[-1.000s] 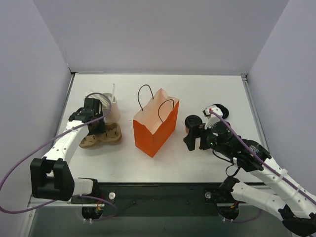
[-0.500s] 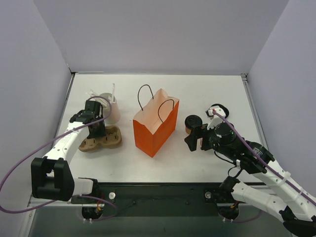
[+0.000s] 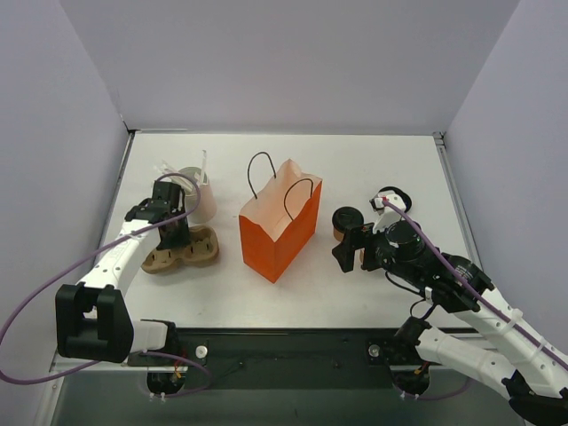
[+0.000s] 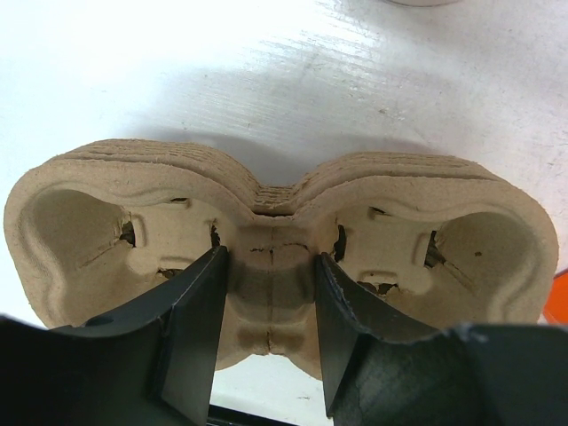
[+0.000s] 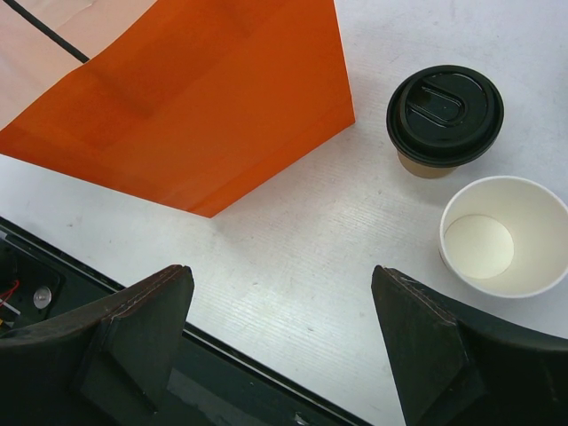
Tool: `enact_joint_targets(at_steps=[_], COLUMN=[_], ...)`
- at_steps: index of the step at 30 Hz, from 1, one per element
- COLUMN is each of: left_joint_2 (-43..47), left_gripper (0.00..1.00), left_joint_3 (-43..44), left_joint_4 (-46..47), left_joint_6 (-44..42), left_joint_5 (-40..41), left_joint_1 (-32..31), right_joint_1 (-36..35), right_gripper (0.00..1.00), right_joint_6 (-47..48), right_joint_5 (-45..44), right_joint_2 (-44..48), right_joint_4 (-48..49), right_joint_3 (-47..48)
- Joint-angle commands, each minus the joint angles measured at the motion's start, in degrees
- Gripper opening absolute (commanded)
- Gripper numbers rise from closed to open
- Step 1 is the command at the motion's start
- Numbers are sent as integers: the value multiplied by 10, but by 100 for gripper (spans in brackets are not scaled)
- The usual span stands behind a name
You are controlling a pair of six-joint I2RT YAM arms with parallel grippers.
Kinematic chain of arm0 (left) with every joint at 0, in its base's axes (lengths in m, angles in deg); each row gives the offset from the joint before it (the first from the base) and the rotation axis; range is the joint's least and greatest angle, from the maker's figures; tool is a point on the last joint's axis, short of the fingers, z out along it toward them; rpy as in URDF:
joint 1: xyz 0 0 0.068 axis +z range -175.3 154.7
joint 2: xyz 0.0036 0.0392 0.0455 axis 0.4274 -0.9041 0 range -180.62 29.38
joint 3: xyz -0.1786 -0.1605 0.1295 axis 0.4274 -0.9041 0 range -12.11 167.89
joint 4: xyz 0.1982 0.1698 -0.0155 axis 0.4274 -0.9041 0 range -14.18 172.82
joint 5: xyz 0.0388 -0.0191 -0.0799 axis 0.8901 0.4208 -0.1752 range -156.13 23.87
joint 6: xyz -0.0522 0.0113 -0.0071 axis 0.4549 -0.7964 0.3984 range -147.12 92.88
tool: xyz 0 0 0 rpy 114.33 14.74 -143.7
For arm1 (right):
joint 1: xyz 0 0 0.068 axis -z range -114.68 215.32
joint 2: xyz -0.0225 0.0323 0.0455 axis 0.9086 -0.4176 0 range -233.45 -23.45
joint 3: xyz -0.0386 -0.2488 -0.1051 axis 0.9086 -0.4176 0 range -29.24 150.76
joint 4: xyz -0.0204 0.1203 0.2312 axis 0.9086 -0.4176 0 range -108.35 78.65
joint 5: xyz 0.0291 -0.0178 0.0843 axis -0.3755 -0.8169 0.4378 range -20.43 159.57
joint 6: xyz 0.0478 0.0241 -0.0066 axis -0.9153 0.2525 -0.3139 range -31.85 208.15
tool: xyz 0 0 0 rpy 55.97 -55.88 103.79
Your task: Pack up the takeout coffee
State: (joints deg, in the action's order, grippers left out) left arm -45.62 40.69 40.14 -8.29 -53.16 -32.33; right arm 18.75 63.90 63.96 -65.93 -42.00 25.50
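The takeout coffee point(image 5: 444, 115), a small tan cup with a black lid, stands on the table right of the orange bag point(image 5: 213, 98); it shows in the top view too point(image 3: 348, 217). My right gripper point(image 5: 282, 275) hovers open over bare table near the bag's front corner, short of the coffee, with nothing between its fingers. In the top view the right gripper point(image 3: 348, 251) sits just in front of the cup. My left gripper point(image 4: 271, 266) is shut on the narrow middle of a brown pulp cup carrier point(image 4: 80, 222), far left of the bag point(image 3: 280, 226).
A lidless tan cup point(image 5: 504, 235) with a white inside stands right next to the coffee. A white cup of stirrers point(image 3: 200, 191) stands behind the carrier point(image 3: 191, 251). The bag's black handles point(image 3: 262, 169) stick up. Grey walls close in three sides.
The left gripper has shifted slightly toward the near edge, staying on the carrier. The right wrist has edged a little to the right. The cups and bag have not moved.
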Motion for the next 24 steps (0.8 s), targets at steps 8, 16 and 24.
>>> enact_joint_targets(at_steps=[8, 16, 24], left_joint_2=[21, 21, 22], left_gripper=[52, 52, 47], left_joint_3=[4, -8, -12], left_joint_4=[16, 23, 29], left_joint_6=[5, 2, -4], left_joint_5=[-2, -11, -17], left_joint_1=[3, 3, 4], right_joint_1=[-3, -4, -4], right_gripper=[85, 85, 85], right_joint_6=[-5, -4, -4], right_joint_5=[-2, -2, 1], right_joint_2=[0, -2, -8], right_joint_4=[0, 0, 0], right_joint_3=[-2, 3, 6])
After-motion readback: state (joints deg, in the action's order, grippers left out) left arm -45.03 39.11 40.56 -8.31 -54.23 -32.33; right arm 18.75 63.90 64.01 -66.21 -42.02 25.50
